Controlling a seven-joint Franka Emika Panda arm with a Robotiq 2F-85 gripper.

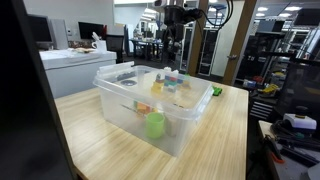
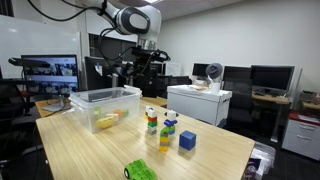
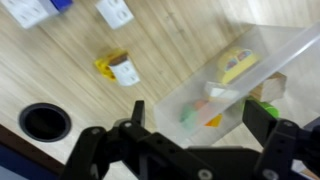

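Above bin (image 3: 200, 80), gripper (image 3: 195, 108) spread wide, contents (image 3: 238, 65) blurred

Clear plastic bin (image 1: 118, 108) upright on wooden table (image 1: 215, 135), lidless; green cup (image 1: 156, 125), small toys (image 1: 168, 83) inside

Single arm (image 2: 100, 10), seen in both exterior views, is reaching in from above and bending downward at a white, rounded wrist joint (image 2: 136, 20). Below that joint the dark gripper (image 2: 140, 62) is hanging high and pointing straight down. In the wrist view the gripper is filling the lower edge of the frame. Its two black fingers (image 3: 138, 118) are standing well apart, one at centre-left and the other at the right. The jaws are gaping at their widest. In an exterior view the gripper (image 1: 172, 42) is showing only as a small dark shape, its fingers too small to tell apart.
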